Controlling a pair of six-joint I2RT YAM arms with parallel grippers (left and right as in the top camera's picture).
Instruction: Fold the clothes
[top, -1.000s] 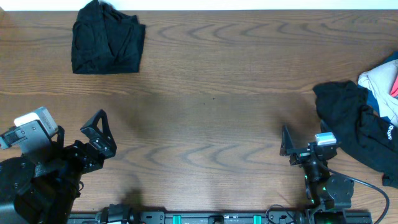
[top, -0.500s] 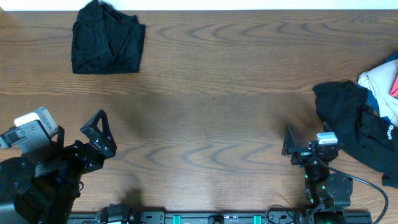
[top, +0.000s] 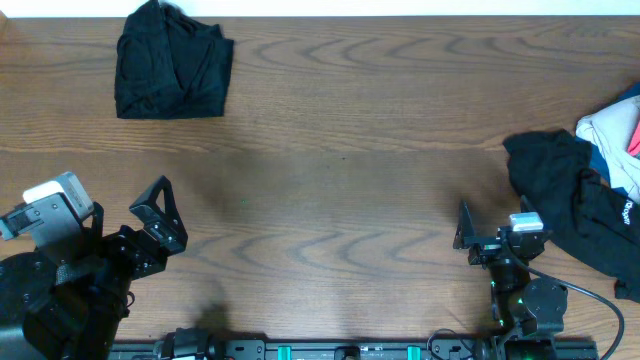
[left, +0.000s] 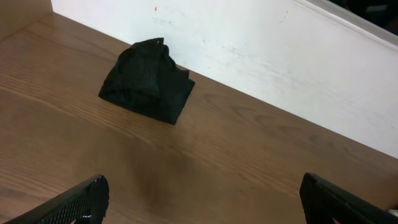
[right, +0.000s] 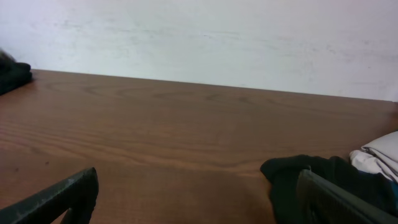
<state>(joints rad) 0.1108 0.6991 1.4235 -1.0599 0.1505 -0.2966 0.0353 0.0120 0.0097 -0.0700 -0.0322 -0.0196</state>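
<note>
Over the table (top: 350, 120), left claw (left: 205, 205) and right claw (right: 199, 199) gape apart, clothes (top: 172, 70) untouched.

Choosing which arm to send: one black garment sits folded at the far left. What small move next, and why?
Probably reach the right gripper toward the nearest edge of the crumpled black garment beside it. It and the left gripper stand open and empty. The folded black garment lies at the far left, while the crumpled one looks unfolded and sits on the right arm's side.
</note>
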